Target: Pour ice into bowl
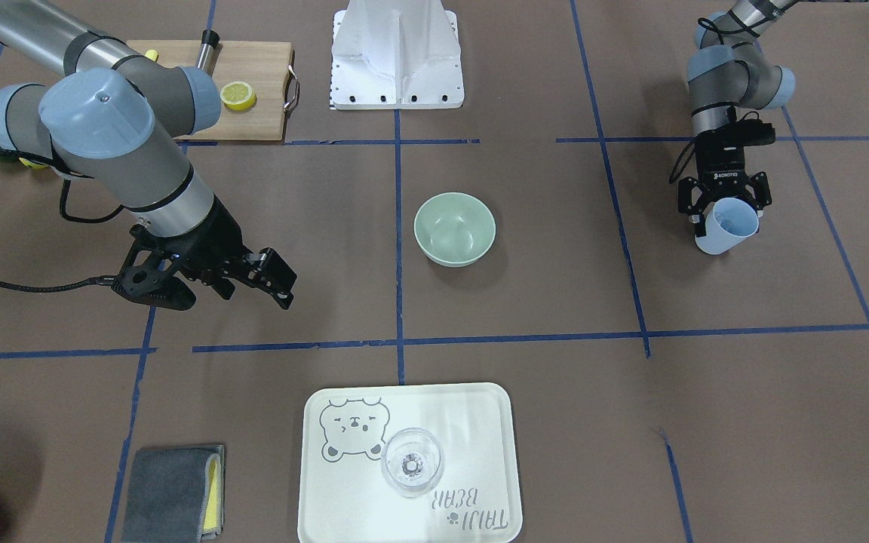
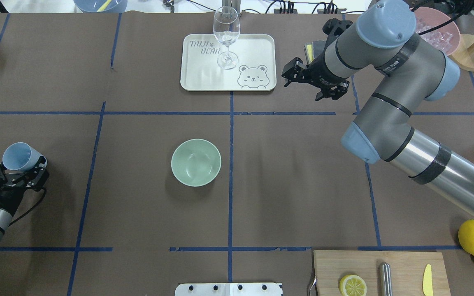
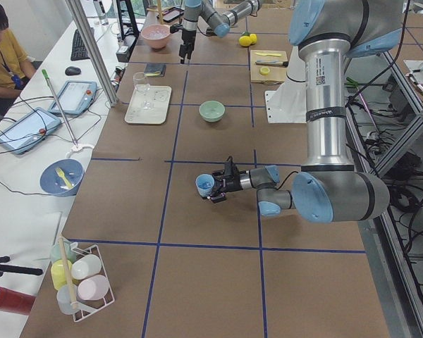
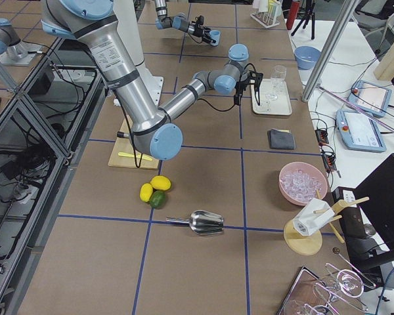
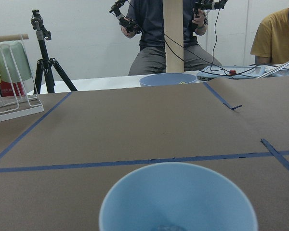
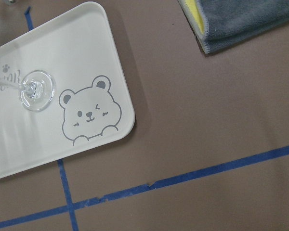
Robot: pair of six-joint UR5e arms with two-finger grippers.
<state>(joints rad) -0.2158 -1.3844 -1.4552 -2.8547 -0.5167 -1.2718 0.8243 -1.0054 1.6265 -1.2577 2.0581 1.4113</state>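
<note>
The pale sage-green bowl (image 2: pixel 196 162) stands upright and empty near the table's middle; it also shows in the front view (image 1: pixel 454 228). My left gripper (image 2: pixel 19 164) is open around a light blue cup (image 2: pixel 17 156) at the table's left end, far from the bowl, with the cup tilted. In the left wrist view the cup (image 5: pixel 178 202) fills the bottom edge, and I cannot tell what is in it. Clear ice cubes (image 4: pixel 302 180) lie heaped in the pink container (image 2: pixel 447 22). My right gripper (image 2: pixel 309 85) is open and empty above the table, beside the tray.
A white bear tray (image 2: pixel 257 45) with a wine glass (image 2: pixel 226 33) is at the far side. A grey-yellow cloth (image 1: pixel 170 490) lies near it. A cutting board (image 2: pixel 335 263) with a lemon slice (image 2: pixel 352 285), whole lemons (image 2: pixel 473 237) and a metal scoop (image 4: pixel 207 223) are on the right.
</note>
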